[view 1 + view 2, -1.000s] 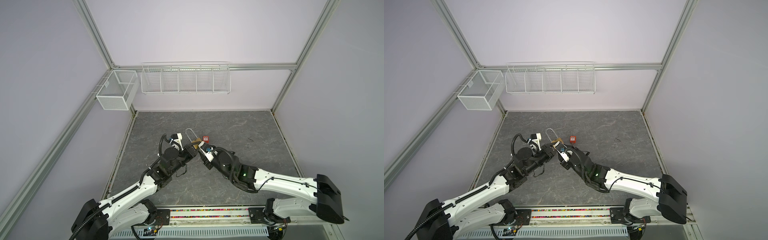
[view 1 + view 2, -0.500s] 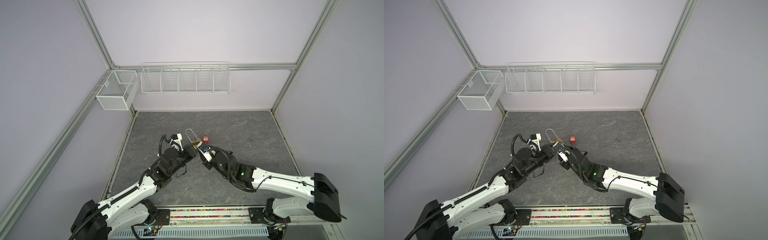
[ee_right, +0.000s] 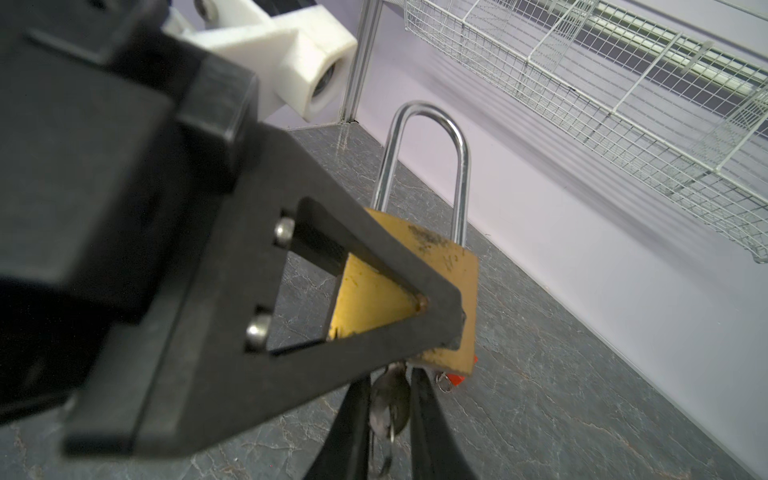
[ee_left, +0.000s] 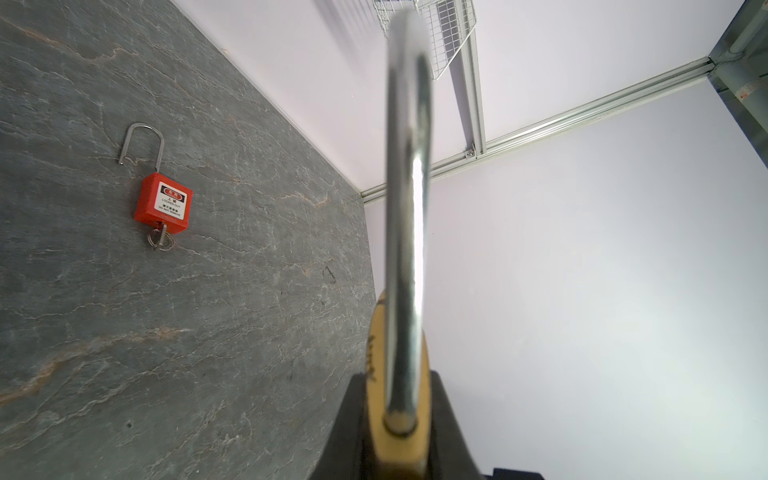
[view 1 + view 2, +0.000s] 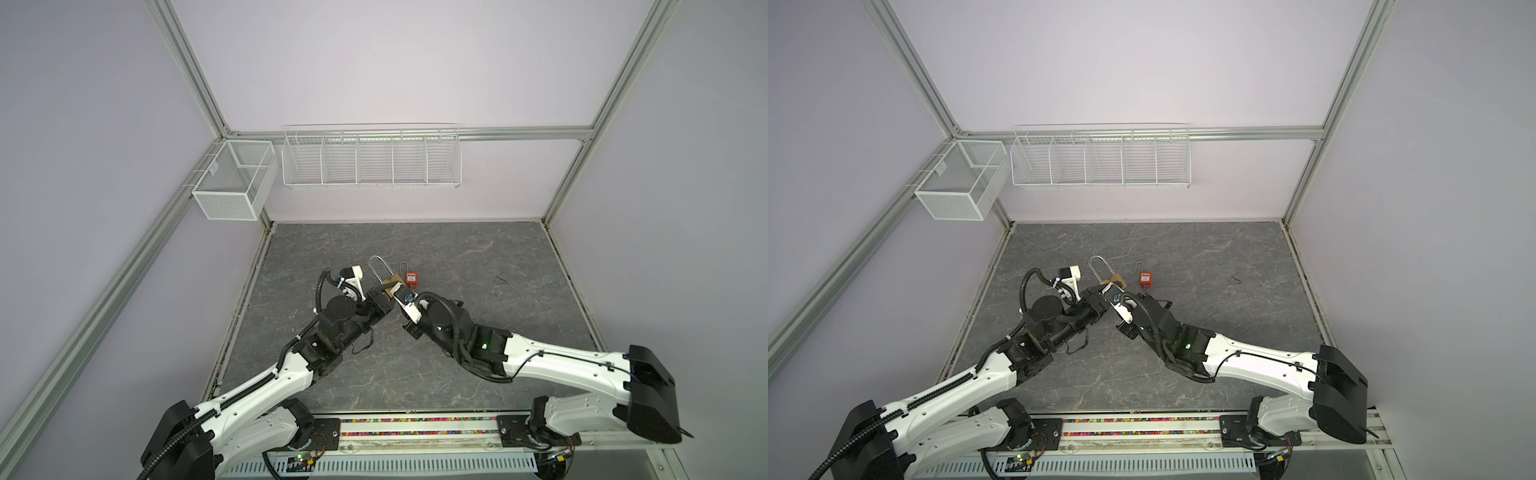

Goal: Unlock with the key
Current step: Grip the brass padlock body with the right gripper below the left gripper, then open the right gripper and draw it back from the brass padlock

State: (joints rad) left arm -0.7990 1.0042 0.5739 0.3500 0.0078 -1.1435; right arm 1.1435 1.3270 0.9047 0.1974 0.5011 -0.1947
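A brass padlock (image 3: 453, 266) with a long silver shackle (image 3: 461, 166) hangs above the floor, and my left gripper (image 4: 397, 378) is shut on its body. Both top views show the padlock (image 5: 392, 281) (image 5: 1115, 277) at mid-floor, where the left gripper (image 5: 384, 297) (image 5: 1100, 297) and right gripper (image 5: 397, 287) (image 5: 1113, 291) meet. The key (image 3: 390, 399) sticks out of the padlock's underside. My right gripper (image 3: 390, 380) is shut on the key's head, one finger on each side. Both shackle legs run down to the body.
A small red padlock (image 5: 411, 277) (image 4: 163, 206) with its own key lies on the grey stone floor just behind the brass one. A white wire shelf (image 5: 371, 158) hangs on the back wall and a mesh basket (image 5: 232, 183) on the left wall.
My right gripper's jaws have closed in from partly open onto the key under the padlock. The left gripper and padlock have stayed in place.
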